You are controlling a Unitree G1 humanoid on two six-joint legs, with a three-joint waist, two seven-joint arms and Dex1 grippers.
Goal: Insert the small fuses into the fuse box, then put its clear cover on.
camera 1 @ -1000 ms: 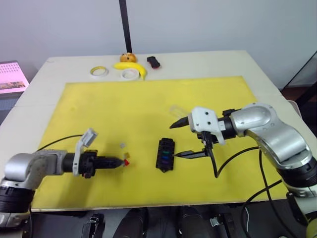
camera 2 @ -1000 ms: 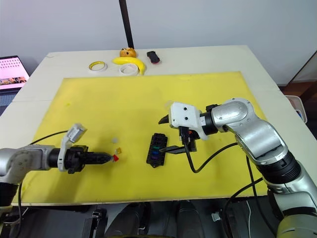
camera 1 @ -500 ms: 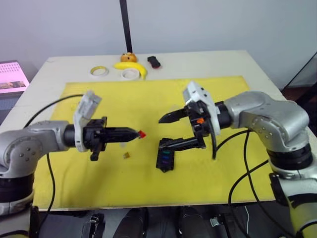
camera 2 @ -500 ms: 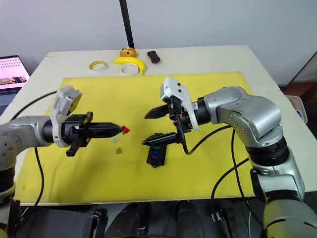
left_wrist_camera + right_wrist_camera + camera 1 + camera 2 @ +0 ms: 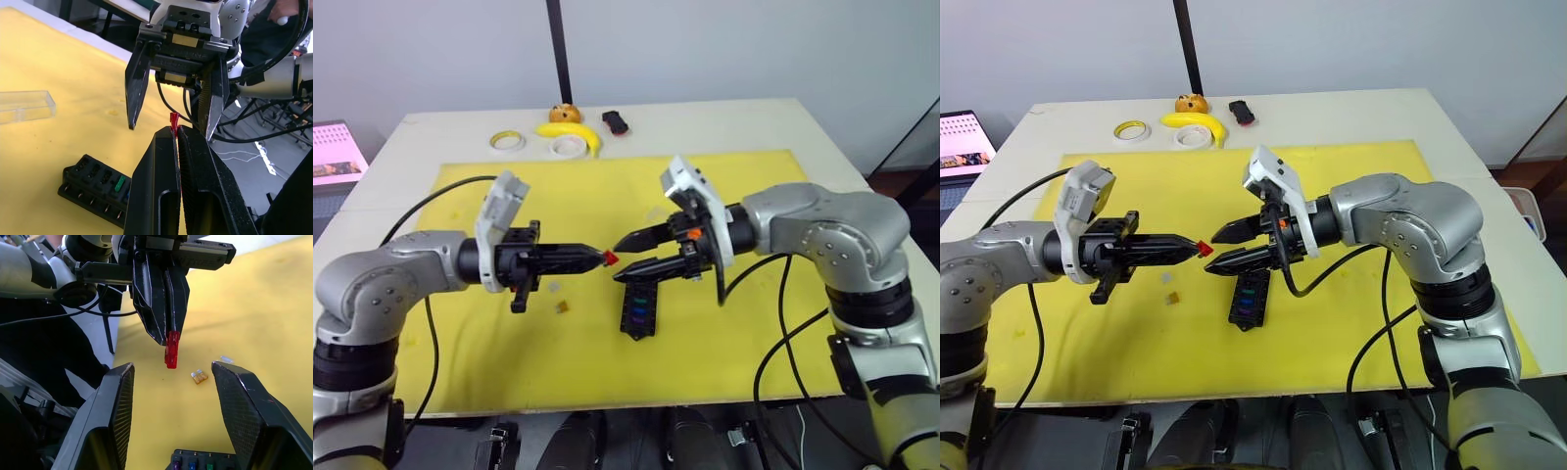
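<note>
Left wrist view, item 1: left gripper, fingers pressed together on a red fuse, pinched by its lower part so the top stands proud of the fingertips. Held raised above the yellow mat, tip pointed at the other arm; judged a hand-over offer.

Item 2: right gripper, spread wide, its two fingers either side of the red fuse but apart from it. Judged poised to take the fuse for a grip better suited to insertion.

Item 3: fuse box, black, lying on the mat just below the two grippers. Teal, blue and purple fuses sit in its slots; other slots look empty.

Item 4: amber fuse, loose on the mat beside the fuse box, under the left gripper. A pale, probably grey fuse lies near it.

Item 5: clear cover, lying flat on the mat beyond the fuse box, apart from it, awaiting the last step.

Item 6: tape rolls, banana and a black-and-red object at the far edge of the desk.
</note>
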